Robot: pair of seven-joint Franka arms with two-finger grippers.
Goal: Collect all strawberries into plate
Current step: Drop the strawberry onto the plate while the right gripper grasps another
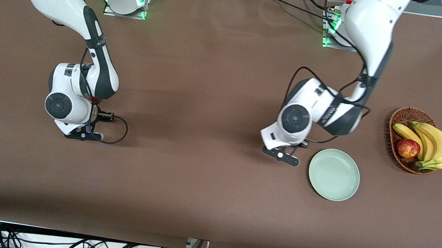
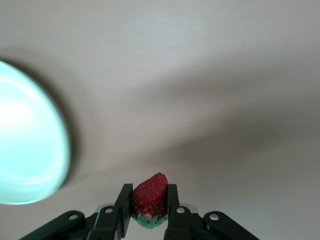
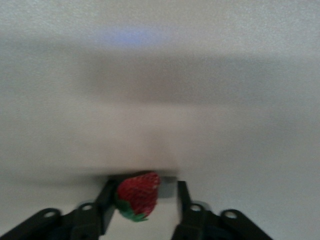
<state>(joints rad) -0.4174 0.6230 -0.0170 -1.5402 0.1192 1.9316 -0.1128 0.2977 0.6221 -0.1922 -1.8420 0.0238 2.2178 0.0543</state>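
Table (image 1: 210, 76): brown cloth. Everything the task needs sits in the lower-middle band of the front view.

Left arm reaches down from its base at the top of the frame. Left gripper (image 1: 282, 154) is raised above the cloth, just beside the plate (image 1: 334, 176), on the plate's edge that faces the right arm's end. Probably chosen for a short carry.

Right arm is down. Right gripper (image 1: 82, 134) is low at its own end of the table, well apart from the plate, so that carry will be long.

Basket (image 1: 398, 117): wicker, at the left arm's end, middle height of the frame. It holds bananas (image 1: 433, 143) and an apple (image 1: 407, 148). Not task items; leave them.

Plate: mint green, nothing in it, so no berries delivered yet.

Left fingers (image 2: 172, 197) are pressed on both flanks of the first strawberry (image 2: 150, 195), green cap toward the palm. Looks a firm pinch, already lifted.

Right fingers (image 3: 107, 197) bracket the second strawberry (image 3: 137, 195). One pad touches it and the other stands off with a visible gap, so it isn't clamped. The berry could roll if lifted now.

Third strawberry: not in any view.
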